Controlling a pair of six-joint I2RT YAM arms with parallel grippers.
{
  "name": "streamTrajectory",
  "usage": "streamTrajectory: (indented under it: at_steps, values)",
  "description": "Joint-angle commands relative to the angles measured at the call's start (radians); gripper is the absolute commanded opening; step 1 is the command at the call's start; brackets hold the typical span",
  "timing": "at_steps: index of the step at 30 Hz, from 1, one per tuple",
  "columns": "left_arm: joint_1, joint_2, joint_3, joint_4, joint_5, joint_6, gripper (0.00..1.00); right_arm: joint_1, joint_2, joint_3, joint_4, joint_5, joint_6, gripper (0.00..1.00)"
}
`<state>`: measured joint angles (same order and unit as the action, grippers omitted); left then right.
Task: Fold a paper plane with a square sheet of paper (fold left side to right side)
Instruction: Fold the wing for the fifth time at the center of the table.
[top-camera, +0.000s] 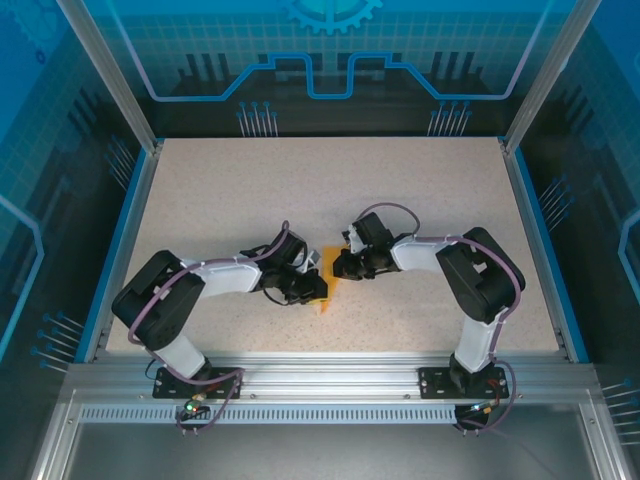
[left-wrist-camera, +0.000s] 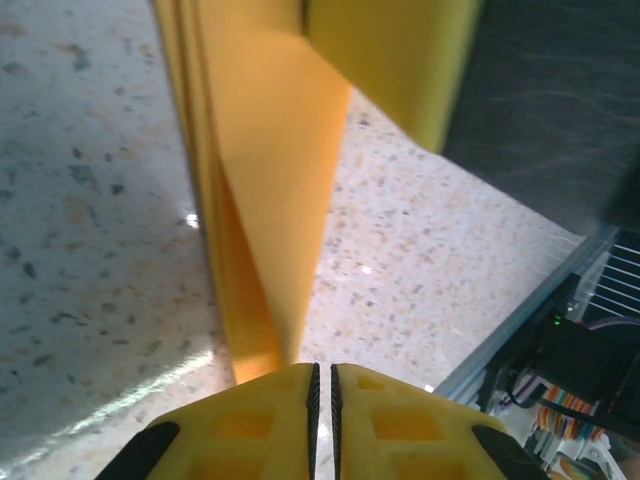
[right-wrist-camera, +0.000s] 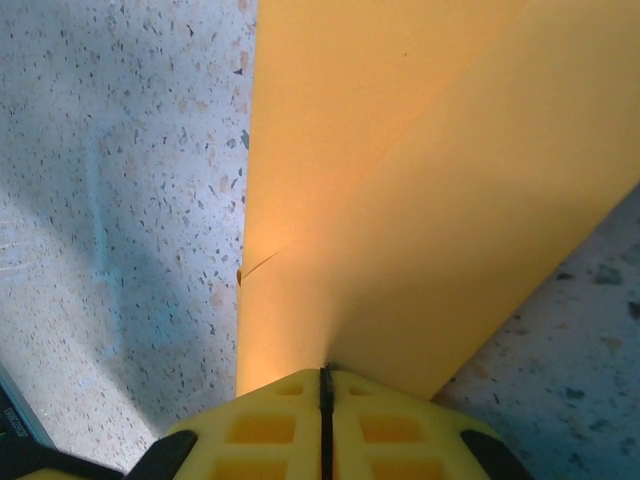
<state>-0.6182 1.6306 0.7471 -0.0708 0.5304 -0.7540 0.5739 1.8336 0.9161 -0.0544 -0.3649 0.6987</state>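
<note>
The right tool (right-wrist-camera: 325, 375) is clenched: its two yellow pads are pressed together, and the orange paper sheet (right-wrist-camera: 400, 200) comes out directly from between their tips, so it is grasping the paper. From there the sheet spreads wide and flat away from the pads, with one short dark crease mark on its left edge.

The left tool (left-wrist-camera: 321, 375) has its pads almost together, with only a thin slit between them. A raised flap of the paper reaches down to the pad tips, but I cannot tell if the tool pinches it or only touches it. Here the paper shows several folded layers along a straight edge.

From above, the two tools face each other closely, the paper between them, in the middle of the speckled counter (top-camera: 300, 190).
</note>
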Motion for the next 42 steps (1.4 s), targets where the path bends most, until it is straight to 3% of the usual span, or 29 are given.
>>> streamTrajectory:
  at_steps: [1, 10, 26, 42]
  values:
    - [-0.008, -0.017, -0.011, -0.012, 0.077, 0.001, 0.15, 0.013, 0.045, 0.011, -0.09, 0.064, -0.019, 0.09]
    - [-0.017, 0.062, -0.002, 0.011, 0.121, 0.002, 0.15, 0.021, 0.059, 0.032, -0.112, 0.066, -0.03, 0.08]
    - [-0.018, 0.078, -0.009, -0.032, 0.03, 0.02, 0.16, 0.024, 0.066, 0.055, -0.162, 0.088, -0.051, 0.09]
    - [-0.018, 0.099, -0.04, -0.005, 0.042, 0.01, 0.16, 0.024, 0.07, 0.069, -0.188, 0.097, -0.053, 0.08]
